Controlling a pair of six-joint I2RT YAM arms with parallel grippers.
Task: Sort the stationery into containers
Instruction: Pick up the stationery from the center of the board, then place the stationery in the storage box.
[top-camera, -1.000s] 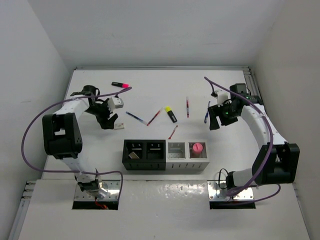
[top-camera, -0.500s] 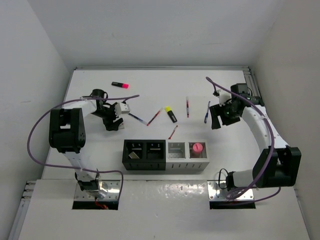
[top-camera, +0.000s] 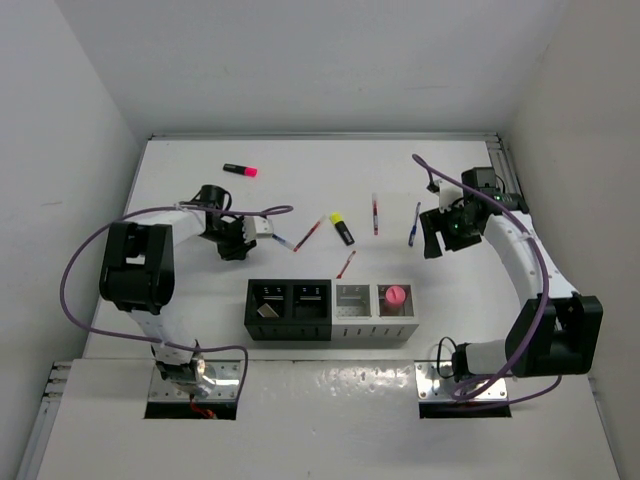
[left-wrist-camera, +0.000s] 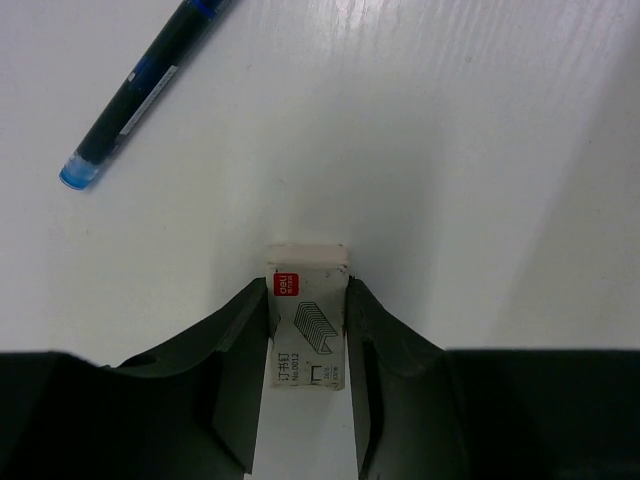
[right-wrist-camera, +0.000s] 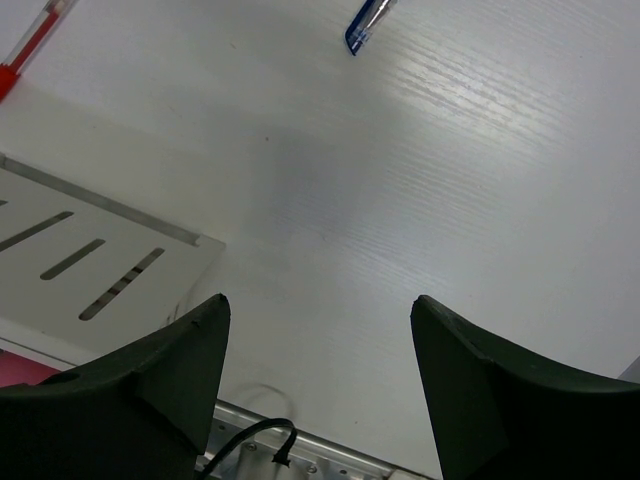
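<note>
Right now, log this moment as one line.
left gripper: shut on staple box | right gripper: open, empty, near blue pen | glue stick: in rightmost bin | pink highlighter, yellow highlighter: loose

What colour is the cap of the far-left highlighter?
Pink; the highlighter shows best in the top external view.

Row of four bins (top-camera: 290, 330), glue stick (top-camera: 396, 296) in the rightmost. Highlighters (top-camera: 342, 229) and pens (top-camera: 375, 213) lie loose on the desk (top-camera: 300, 160); staple box (left-wrist-camera: 308, 345) sits clamped in the left gripper (left-wrist-camera: 307, 290).
</note>
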